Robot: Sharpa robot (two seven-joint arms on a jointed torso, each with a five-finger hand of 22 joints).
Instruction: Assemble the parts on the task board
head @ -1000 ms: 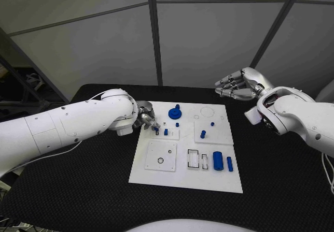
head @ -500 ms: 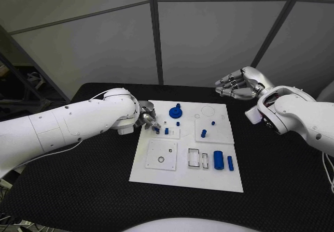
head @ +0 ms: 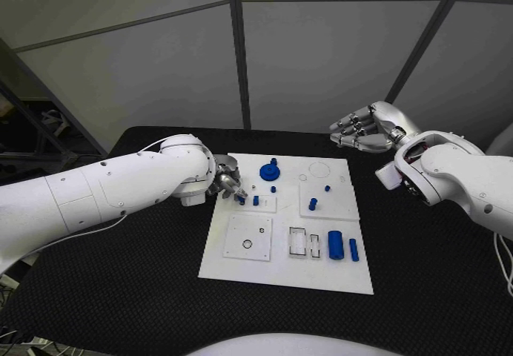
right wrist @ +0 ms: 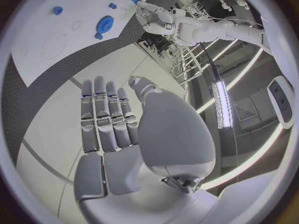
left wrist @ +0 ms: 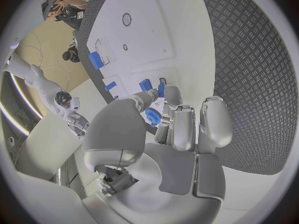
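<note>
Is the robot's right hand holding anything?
No, the right hand is empty: its fingers are extended with nothing between them.

The head camera looks steeply down on the task board [head: 287, 230] at frame centre; each wrist fisheye sits close behind its hand, also catching that board [left wrist: 149, 30].

left hand [head: 225, 185] fingertips' contact with small blue part [head: 242, 199] unclear

task board [head: 287, 256] white | parts [head: 334, 245] blue | table [head: 128, 282] black, textured | robot hand [head: 224, 182] silver
</note>
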